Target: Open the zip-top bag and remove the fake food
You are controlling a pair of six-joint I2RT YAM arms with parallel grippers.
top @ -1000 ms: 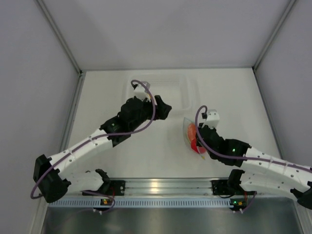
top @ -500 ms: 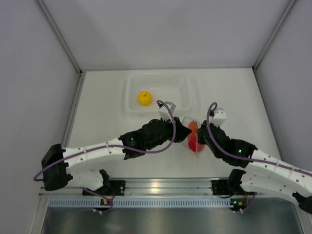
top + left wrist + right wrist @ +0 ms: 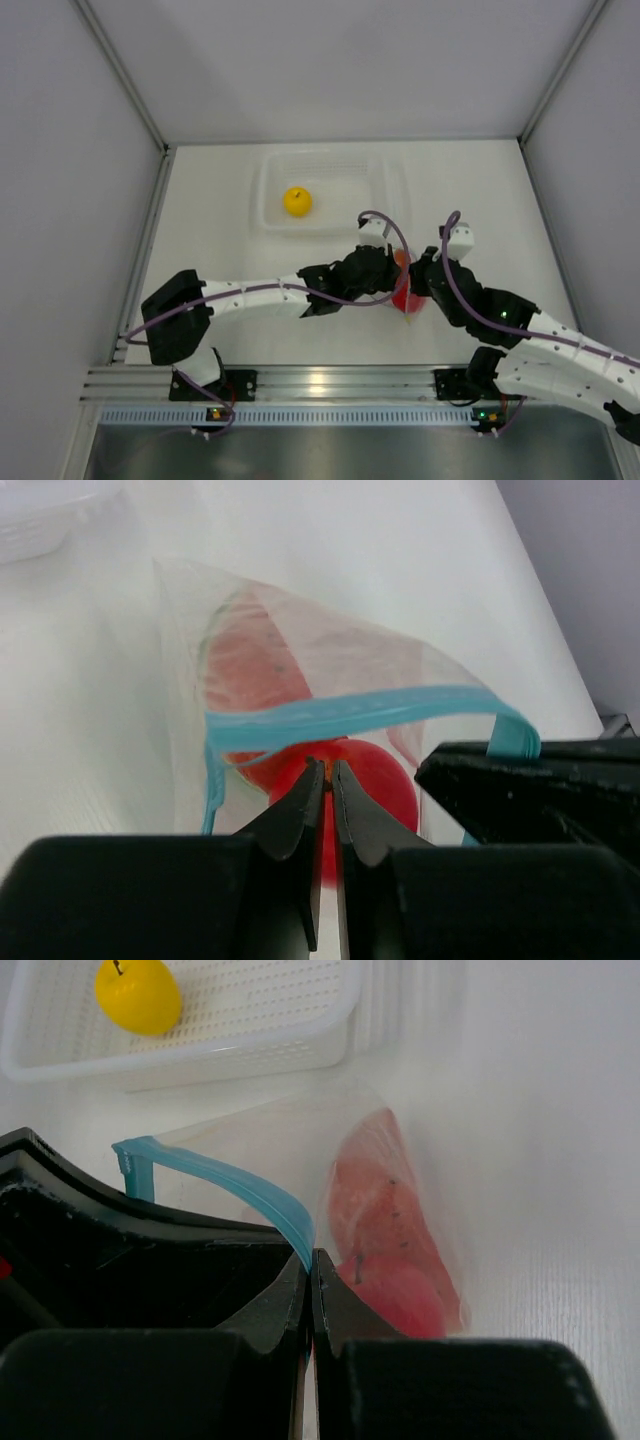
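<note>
A clear rigid rectangular tray (image 3: 262, 190) is noted at the far middle of the white bench (image 3: 220, 250). In the right wrist view its floor (image 3: 250, 1000) is seen to be finely perforated. Grey wall panels (image 3: 330, 60) are set around the bench on three sides. An aluminium rail (image 3: 330, 380) is fixed along the near edge.

Clear zip-top bag (image 3: 330, 670) with teal zip strip (image 3: 350, 710), red fruit (image 3: 375, 780), yellow fruit (image 3: 138, 995)
</note>
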